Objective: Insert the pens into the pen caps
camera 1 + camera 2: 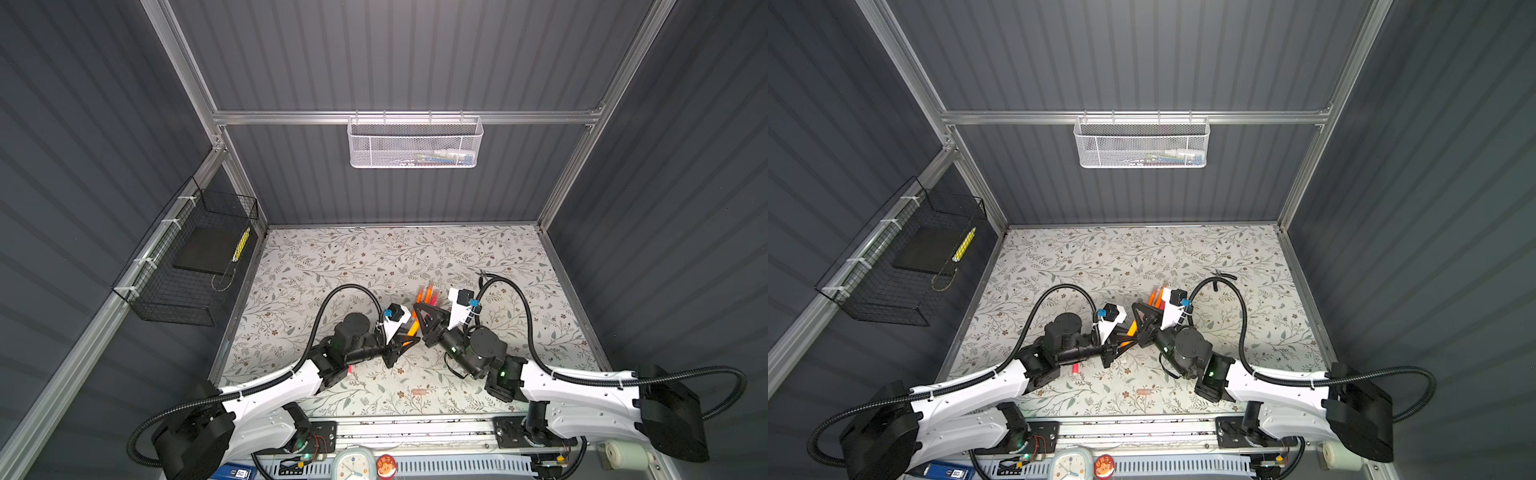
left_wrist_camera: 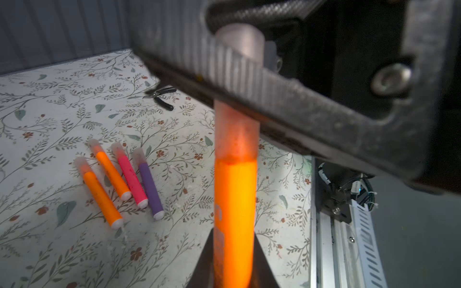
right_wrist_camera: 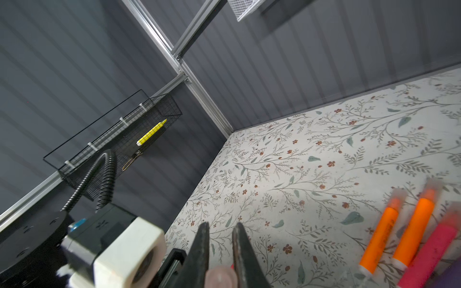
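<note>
Orange marker pen (image 2: 235, 199), clamped by left gripper (image 2: 234, 249), is seating into translucent tube cap (image 2: 236, 129) pinched by right gripper (image 3: 219, 232); four capped pens (image 2: 131, 178) lying at twelve o'clock, red pen (image 1: 1075, 368) waiting at eight.

I look down into a booth of dark grey ribbed wall panels (image 1: 395, 62) set in an aluminium frame (image 1: 291, 117). Under the jaws spreads a pale tabletop (image 1: 332, 257) printed with leafy sprigs and small brown flowers. Far beyond the jaws, a white mesh basket (image 1: 395, 145) hangs from the back crossbar. Well to the left of the jaws, a black wire basket (image 1: 174, 307) is tied to the side rail. Behind the jaws, at the near edge, sits a small pale clock (image 1: 353, 464). The light is soft and even, with a pale sheen on the back wall.
</note>
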`<state>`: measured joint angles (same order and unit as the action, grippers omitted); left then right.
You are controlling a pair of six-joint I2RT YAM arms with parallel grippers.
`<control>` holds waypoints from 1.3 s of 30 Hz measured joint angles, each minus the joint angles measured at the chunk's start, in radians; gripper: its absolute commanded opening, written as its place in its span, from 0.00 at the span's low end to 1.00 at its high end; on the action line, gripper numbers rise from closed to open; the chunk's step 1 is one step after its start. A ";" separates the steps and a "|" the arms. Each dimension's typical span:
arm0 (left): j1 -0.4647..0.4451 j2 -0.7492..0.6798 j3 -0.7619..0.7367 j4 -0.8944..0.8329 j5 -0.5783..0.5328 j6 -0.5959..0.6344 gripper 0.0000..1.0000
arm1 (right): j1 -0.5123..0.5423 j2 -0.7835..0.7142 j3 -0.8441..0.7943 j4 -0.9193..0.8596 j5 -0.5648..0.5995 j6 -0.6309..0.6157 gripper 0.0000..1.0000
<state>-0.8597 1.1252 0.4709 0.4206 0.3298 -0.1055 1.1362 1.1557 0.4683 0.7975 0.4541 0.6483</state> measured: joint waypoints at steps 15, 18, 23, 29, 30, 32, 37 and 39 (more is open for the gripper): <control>0.083 0.047 0.001 0.016 0.235 -0.052 0.00 | 0.037 0.077 -0.052 0.196 0.045 -0.028 0.00; 0.094 0.047 0.001 0.056 0.314 -0.082 0.00 | 0.042 0.066 -0.077 0.275 0.009 -0.067 0.00; 0.099 0.045 0.000 0.094 0.368 -0.101 0.00 | 0.046 0.064 -0.098 0.358 -0.026 -0.103 0.00; 0.098 0.027 -0.001 0.074 0.344 -0.084 0.00 | 0.046 0.064 -0.103 0.372 -0.035 -0.106 0.00; 0.096 0.021 -0.001 0.064 0.331 -0.077 0.00 | 0.046 0.064 -0.101 0.367 -0.035 -0.105 0.00; 0.093 0.010 -0.001 0.046 0.303 -0.061 0.00 | 0.046 0.064 -0.096 0.355 -0.032 -0.099 0.00; 0.082 -0.023 -0.002 0.001 0.201 -0.035 0.00 | 0.050 0.071 -0.044 0.255 0.008 -0.065 0.00; 0.074 -0.037 -0.002 -0.020 0.150 -0.030 0.00 | 0.066 0.093 -0.012 0.226 0.051 -0.061 0.00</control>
<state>-0.7853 1.0878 0.4686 0.4007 0.4797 -0.1356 1.2026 1.2491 0.4561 1.0237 0.5056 0.5877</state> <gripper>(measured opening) 0.173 0.161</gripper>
